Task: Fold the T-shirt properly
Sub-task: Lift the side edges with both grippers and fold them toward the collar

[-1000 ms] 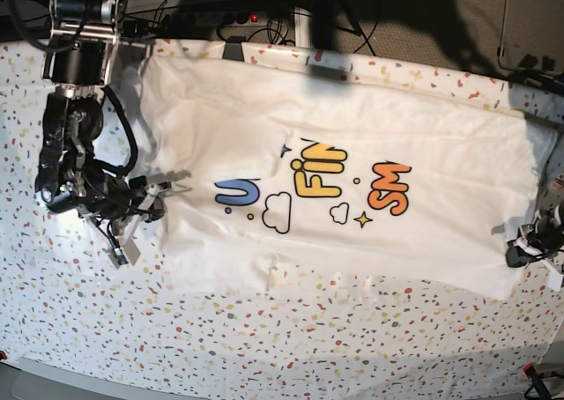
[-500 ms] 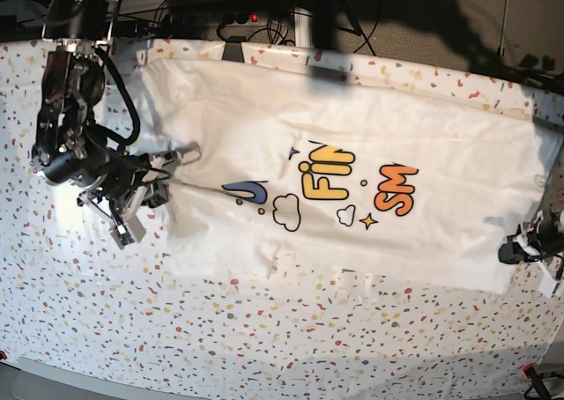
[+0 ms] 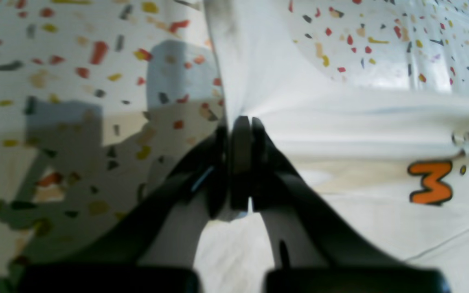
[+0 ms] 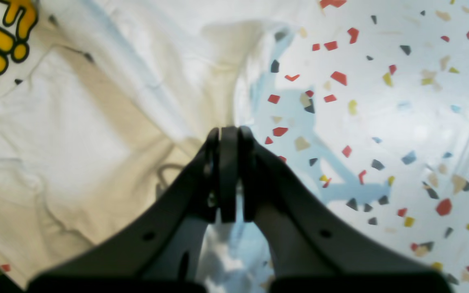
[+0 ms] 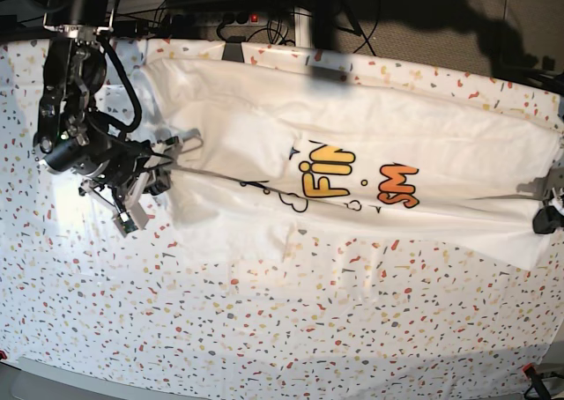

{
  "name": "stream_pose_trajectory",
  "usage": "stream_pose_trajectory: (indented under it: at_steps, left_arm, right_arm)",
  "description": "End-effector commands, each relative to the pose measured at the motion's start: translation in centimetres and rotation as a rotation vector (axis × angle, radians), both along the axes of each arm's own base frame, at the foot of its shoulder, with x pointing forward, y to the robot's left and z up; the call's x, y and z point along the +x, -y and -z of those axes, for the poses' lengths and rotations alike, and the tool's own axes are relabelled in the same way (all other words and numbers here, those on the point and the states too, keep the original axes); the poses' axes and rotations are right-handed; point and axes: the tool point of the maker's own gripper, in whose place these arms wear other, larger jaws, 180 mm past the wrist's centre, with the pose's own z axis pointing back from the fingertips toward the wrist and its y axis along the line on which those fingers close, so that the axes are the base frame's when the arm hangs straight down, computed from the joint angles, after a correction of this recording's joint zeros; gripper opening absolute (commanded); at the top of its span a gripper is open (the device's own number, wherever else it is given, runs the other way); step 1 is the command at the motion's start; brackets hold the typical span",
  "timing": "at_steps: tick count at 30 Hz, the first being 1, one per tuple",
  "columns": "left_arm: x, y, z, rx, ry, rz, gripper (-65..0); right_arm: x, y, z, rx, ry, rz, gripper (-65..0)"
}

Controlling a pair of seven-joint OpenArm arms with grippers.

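The white T-shirt lies lengthwise across the speckled tablecloth, its near long edge raised and pulled over, so only part of the yellow and orange lettering shows. On the left of the base view my right gripper is shut on the T-shirt's edge; in the right wrist view its tips pinch a ridge of white cloth. At the right edge my left gripper is shut on the other end of the T-shirt. In the left wrist view its tips clamp taut cloth.
Cables and a power strip run behind the table's far edge. A red clamp sits at the near right corner. Bare tablecloth shows left of the left gripper, and tablecloth shows right of the right gripper.
Both grippers have carried the shirt's near edge toward the far side. The fold has advanced over the print, hiding the blue letter and clouds, and more tablecloth shows in front.
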Motion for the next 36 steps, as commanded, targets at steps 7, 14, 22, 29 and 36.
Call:
stream_pose_trajectory:
  at_steps: [7,14,22,29,36]
  left_arm:
    - [-0.4,-2.0,-1.8,0.021,0.026,-0.018,-65.0]
    - [-1.4,-2.0,-0.6,0.02,-0.006,-0.018,-65.0]
    - [-1.8,-1.9,-0.1,0.028,-0.037,-0.009,-65.0]
    - [-2.5,-2.5,1.0,0.12,-0.087,0.018,-57.4]
    - [-3.4,-3.5,2.3,0.239,-0.151,0.054,-34.0]
  right_arm:
    - [-0.3,0.9,-0.8,-0.02,0.028,0.011,-65.0]
    - [-2.4,0.7,0.4,-0.038,-0.006,0.0,-65.0]
    - [-4.2,1.0,1.2,-0.082,-0.036,-0.005,-65.0]
    - [-5.3,1.4,2.1,-0.108,-0.116,-0.001,-55.0]
    - [-6.0,1.5,2.5,-0.109,-0.163,-0.002,-35.8]
